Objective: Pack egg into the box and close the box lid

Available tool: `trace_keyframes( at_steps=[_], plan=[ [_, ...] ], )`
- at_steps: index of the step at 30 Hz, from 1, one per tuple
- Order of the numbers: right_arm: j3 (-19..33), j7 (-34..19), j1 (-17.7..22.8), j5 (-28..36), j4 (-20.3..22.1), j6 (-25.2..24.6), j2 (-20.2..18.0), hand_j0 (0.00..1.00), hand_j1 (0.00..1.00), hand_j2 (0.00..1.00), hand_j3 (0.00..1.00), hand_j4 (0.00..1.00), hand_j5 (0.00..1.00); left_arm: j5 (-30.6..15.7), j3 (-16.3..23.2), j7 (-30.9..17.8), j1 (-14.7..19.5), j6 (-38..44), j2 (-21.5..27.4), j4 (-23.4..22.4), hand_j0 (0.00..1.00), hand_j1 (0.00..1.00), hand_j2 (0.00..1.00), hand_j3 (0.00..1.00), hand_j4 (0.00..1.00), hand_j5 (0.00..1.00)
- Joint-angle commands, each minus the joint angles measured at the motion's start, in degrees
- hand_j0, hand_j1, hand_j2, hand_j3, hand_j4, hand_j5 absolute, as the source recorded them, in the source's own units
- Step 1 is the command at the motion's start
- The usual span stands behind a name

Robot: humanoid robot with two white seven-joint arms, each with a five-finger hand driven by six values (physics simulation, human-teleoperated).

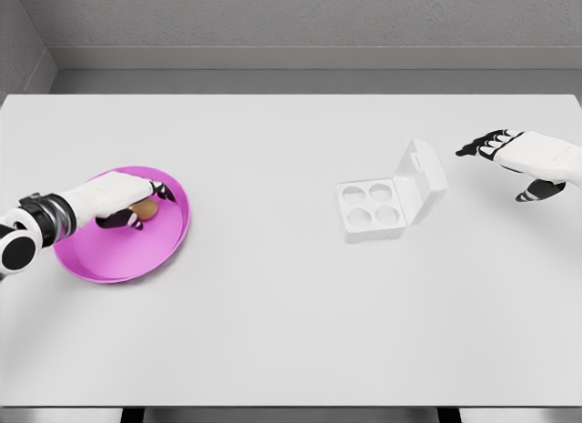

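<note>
A brown egg (143,208) lies in the pink plate (136,259) at the table's left. My left hand (136,205) reaches into the plate with its fingers still open about the egg, which is partly hidden by them. A white egg box (391,203) sits right of the middle; its tray with several hollow cups holds nothing, and its lid (421,180) stands tilted open toward the right. My right hand (509,159) hovers beyond the lid at the right edge, fingers stretched out and holding nothing.
The white table (291,332) spans the view, with its front edge at the bottom. A grey wall runs along the back.
</note>
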State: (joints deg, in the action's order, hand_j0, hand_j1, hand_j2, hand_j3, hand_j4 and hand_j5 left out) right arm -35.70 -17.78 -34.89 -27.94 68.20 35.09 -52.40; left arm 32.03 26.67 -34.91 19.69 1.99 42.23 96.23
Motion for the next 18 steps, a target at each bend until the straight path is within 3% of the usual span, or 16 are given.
trace_keyframes(
  at_steps=[1, 4, 10, 18],
  plan=[
    [0.1, 0.0, 0.0, 0.3, 0.0, -0.1, -0.1, 1.0, 1.0, 1.0, 1.0, 1.0, 1.0, -0.1, 0.1, -0.1, 0.0, 0.0, -0.3, -0.1, 0.76, 0.76, 0.76, 0.76, 0.76, 0.76],
    [0.1, 0.0, 0.0, 0.3, 0.1, -0.1, -0.1, 1.0, 1.0, 1.0, 1.0, 1.0, 1.0, -0.2, 0.1, -0.1, 0.0, 0.0, -0.3, 0.0, 0.73, 0.73, 0.73, 0.73, 0.73, 0.73],
    [0.1, 0.0, 0.0, 0.3, 0.0, -0.1, -0.1, 1.0, 1.0, 1.0, 1.0, 1.0, 1.0, -0.1, -0.7, -0.1, -0.1, 0.0, -0.2, 0.1, 0.55, 0.55, 0.55, 0.55, 0.55, 0.55],
    [0.0, 0.0, 0.0, 0.3, -0.1, -0.1, -0.1, 1.0, 1.0, 1.0, 1.0, 1.0, 1.0, -0.1, -1.9, -0.1, 0.0, 0.0, 0.0, 0.5, 0.44, 0.44, 0.44, 0.44, 0.44, 0.44]
  ],
)
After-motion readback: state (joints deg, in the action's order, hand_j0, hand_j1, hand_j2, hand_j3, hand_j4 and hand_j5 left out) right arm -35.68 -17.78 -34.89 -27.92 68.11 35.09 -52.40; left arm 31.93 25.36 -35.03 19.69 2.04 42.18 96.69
